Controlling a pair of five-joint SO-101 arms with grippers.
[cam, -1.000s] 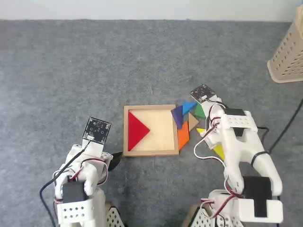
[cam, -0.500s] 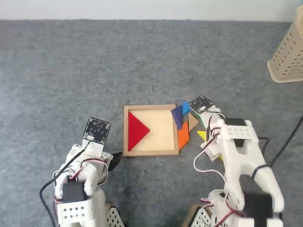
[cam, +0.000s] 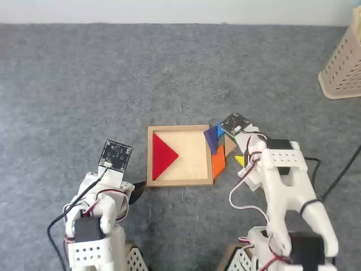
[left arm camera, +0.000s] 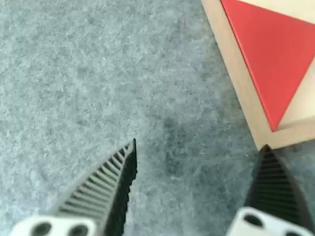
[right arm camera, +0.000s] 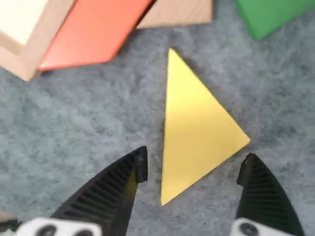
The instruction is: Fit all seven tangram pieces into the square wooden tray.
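Grey carpet [cam: 84, 73] covers table; beige perforated basket [cam: 345, 62] stands at far right edge.

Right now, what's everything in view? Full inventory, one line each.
wooden tray: 1, light wood, mid-table
red triangle: 1, red, inside the tray, left side
purple piece: 1, purple, at the tray's right rim
blue piece: 1, blue, next to the purple piece, outside the tray
orange piece: 1, orange, against the tray's right rim
plain wood piece: 1, tan, right of the orange piece
yellow triangle: 1, yellow, on the carpet
green piece: 1, green, on the carpet past the yellow triangle
basket: 1, beige, far right edge
carpet: 1, grey, under everything
left end effector: 1, black, open, by the tray's near left corner
right end effector: 1, black, open, straddling the yellow triangle
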